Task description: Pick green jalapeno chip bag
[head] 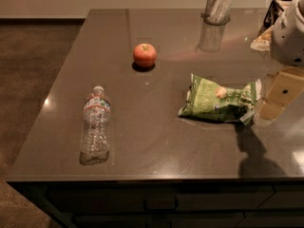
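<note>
- Camera view, single frame. Ref landmark = apple (144, 55), red, upright, on the far-centre part of a dark grey counter (156, 146).
- green jalapeno chip bag (213, 102): lies flat on the counter, right of the apple and nearer the cam. Long axis runs approx left-right. Foil crinkled, pale lettering on the left half, small yellowish pic near the middle top, white-edged seal at the right end.
- gripper (278, 99): tan, far right of the apple, just beside the bag's right end, well above the counter. Contact w/ bag: can't tell. Open vs closed: can't tell.
- Robot arm (290, 32): pale grey, comes in from the right edge, above the gripper; well right of the apple.
- water bottle (96, 125): clear plastic, on its side, cap end toward the far edge; left of the apple and nearer the cam, well apart from the bag.
- Marbled cylinder (218, 6): upright, behind and right of the apple, near the counter's far edge; reflection visible on the top.
- Dark shadow (256, 156): on the counter, near side of the bag's right end, right of the apple.
- Brown floor (33, 70): left of the apple, beyond the counter edge.
</note>
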Robot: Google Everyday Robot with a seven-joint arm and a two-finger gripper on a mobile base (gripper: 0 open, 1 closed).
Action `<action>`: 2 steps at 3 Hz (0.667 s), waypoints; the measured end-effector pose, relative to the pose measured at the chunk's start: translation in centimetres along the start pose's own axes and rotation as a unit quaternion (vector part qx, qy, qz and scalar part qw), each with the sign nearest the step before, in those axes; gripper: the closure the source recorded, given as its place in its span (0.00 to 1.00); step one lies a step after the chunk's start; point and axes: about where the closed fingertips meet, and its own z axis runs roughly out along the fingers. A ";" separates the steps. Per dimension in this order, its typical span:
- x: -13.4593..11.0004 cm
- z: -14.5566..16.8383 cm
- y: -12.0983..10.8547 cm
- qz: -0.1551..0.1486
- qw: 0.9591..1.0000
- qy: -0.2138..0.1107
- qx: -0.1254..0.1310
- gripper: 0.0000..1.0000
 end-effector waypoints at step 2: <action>-1.3 3.2 -1.8 0.001 1.000 -0.008 -0.013 0.00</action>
